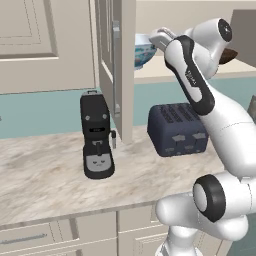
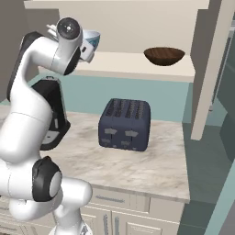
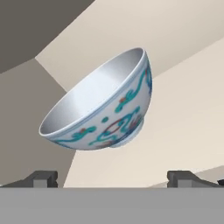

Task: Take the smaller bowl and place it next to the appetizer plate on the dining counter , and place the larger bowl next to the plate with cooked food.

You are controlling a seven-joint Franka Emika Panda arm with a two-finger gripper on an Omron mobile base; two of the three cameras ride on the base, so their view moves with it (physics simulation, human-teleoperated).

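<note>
The gripper is raised to the cabinet shelf, fingers spread wide before the larger bowl.

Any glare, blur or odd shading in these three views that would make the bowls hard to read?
Hand view: the larger bowl is sharp, its inside shaded a soft grey without glare, and the whole frame is rolled. Right base view: the smaller bowl is crisp on the pale shelf, with its inside dark. Left base view: even flat light, slightly soft edges, and the arm covers most of the smaller bowl.
</note>
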